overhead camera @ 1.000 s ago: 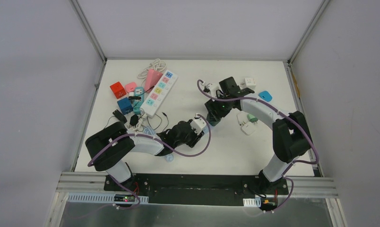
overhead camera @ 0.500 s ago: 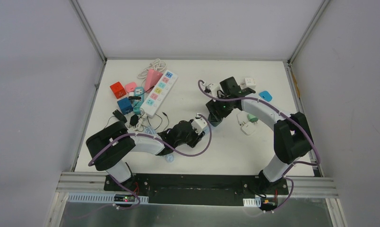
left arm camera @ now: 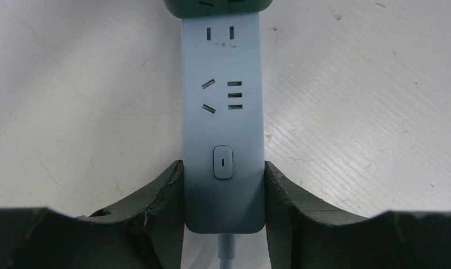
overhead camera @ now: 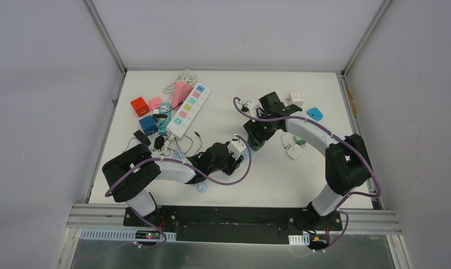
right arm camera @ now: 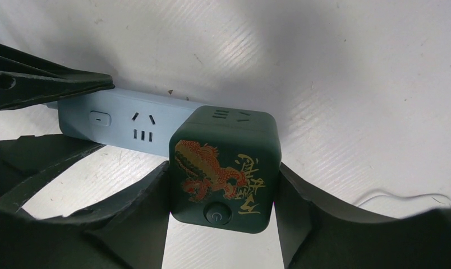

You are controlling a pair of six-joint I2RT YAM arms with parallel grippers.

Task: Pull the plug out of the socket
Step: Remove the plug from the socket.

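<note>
Top external view: left arm (overhead camera: 173,167) lies low from its base at the lower left, elbow bent, wrist stretched right toward frame centre. Right arm (overhead camera: 310,130) rises from the lower right, folds at the elbow and reaches back left, wrist pitched down onto the same spot.

Left wrist view: left jaws are clamped on the switch end of the socket strip (left arm camera: 223,101), dark rough pads pressing both long sides at the lower centre. The strip is a slim pale blue-grey bar of smooth matte plastic with rounded edges, an oval rocker button and slotted outlets, lying flat. A white cord (left arm camera: 228,252) leaves its near end.

Right wrist view: right jaws are clamped on the plug (right arm camera: 226,162), one finger on each side face. It is a dark green rounded cube with a gold and red dragon print, gold characters, a round button on the near face and slots on top, seated on the far end of the strip.

The tabletop (left arm camera: 352,112) is white, scuffed, with fine ridged streaks.

Farther back, upper left in the top view: long white power strip (overhead camera: 189,111) with coloured sockets, red cube (overhead camera: 139,105), blue cube (overhead camera: 148,124), coiled white cable (overhead camera: 181,78). Small white adapters (overhead camera: 293,148) sit right of centre.
</note>
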